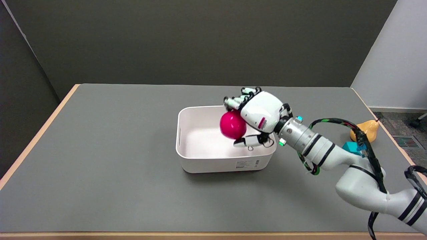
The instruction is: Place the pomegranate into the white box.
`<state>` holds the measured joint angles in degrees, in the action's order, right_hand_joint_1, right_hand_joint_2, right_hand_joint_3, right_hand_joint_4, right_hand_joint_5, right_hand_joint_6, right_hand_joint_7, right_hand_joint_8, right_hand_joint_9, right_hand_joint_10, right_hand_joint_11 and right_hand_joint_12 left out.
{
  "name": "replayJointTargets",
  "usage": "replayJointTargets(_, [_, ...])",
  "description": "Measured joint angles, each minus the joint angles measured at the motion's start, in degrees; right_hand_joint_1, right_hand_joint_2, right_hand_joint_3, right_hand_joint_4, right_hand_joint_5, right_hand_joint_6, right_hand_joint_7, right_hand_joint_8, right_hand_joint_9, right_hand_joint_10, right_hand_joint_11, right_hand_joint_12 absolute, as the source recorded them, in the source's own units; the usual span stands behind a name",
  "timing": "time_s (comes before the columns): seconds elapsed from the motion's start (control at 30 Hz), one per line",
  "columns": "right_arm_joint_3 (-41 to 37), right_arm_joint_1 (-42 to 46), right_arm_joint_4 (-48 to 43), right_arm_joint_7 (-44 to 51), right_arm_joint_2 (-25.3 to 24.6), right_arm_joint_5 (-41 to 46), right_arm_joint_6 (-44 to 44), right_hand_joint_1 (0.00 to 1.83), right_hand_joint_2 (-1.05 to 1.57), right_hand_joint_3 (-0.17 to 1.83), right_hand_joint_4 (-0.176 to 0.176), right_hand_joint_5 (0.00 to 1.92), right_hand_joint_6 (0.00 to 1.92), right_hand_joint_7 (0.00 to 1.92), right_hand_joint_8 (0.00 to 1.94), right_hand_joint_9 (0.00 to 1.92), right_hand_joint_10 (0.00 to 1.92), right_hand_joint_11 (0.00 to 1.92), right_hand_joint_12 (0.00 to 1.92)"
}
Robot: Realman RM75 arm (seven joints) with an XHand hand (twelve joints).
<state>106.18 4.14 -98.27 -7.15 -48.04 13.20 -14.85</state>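
right arm (333,156) reaches in from lower right, its hand (258,116) curled closed, fingers wrapped in a grip

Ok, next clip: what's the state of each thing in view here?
Pomegranate: held by the right hand, above the box's inside, not released.
Right hand: fingers wrapped round the pomegranate, over the box's right part.
Box: upright on the table, open-topped, nothing seen lying in it.
Pear: lying on the table's right edge, untouched.
Teal block: on the table beside the pear, partly hidden by the arm.
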Motion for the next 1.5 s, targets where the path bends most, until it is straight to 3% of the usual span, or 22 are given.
replayJointTargets(0.07, [0.2,0.6,-0.3,2.2,-0.3,0.7,0.4,0.51,0.57,0.96,0.105,0.10,0.46,0.05,0.18,0.01,0.29,0.00,0.82])
replayJointTargets(0.13, [0.4,1.1,-0.6,4.1,-0.5,1.3,0.9,0.50,0.50,0.88,0.093,0.00,0.07,0.00,0.00,0.00,0.00,0.00,0.55])
replayJointTargets(0.27, [0.5,2.0,-1.3,7.2,-0.9,2.6,1.9,0.50,0.51,0.69,0.083,0.00,0.00,0.00,0.00,0.00,0.00,0.00,0.41])
replayJointTargets(0.57, [-0.2,3.4,-2.8,11.5,-1.2,5.2,3.0,0.43,0.49,0.65,0.057,0.00,0.00,0.00,0.00,0.00,0.00,0.00,0.34])
replayJointTargets(0.77, [-0.8,3.9,-3.3,13.1,-1.5,6.3,2.4,0.25,0.53,0.68,0.042,0.00,0.00,0.00,0.00,0.00,0.00,0.00,0.23])
replayJointTargets(1.0, [-1.7,3.8,-3.4,14.1,-2.2,9.7,-0.9,0.15,0.63,0.72,0.051,0.00,0.00,0.00,0.00,0.00,0.00,0.00,0.07])
replayJointTargets(1.07, [-2.1,3.5,-3.4,14.2,-2.3,11.8,-2.6,0.15,0.60,0.83,0.068,0.00,0.00,0.00,0.00,0.00,0.00,0.00,0.00])
replayJointTargets(1.2, [-3.0,3.0,-3.6,12.8,-2.5,16.3,-5.7,0.14,0.58,0.87,0.068,0.00,0.00,0.00,0.00,0.00,0.00,0.00,0.00])
replayJointTargets(1.33, [-4.2,2.4,-3.8,9.6,-2.6,19.7,-8.4,0.14,0.64,0.76,0.065,0.00,0.00,0.00,0.00,0.00,0.00,0.00,0.02])
replayJointTargets(1.5, [-6.3,1.9,-3.8,4.4,-2.6,24.6,-12.2,0.12,0.59,0.93,0.075,0.00,0.00,0.00,0.00,0.00,0.00,0.00,0.08])
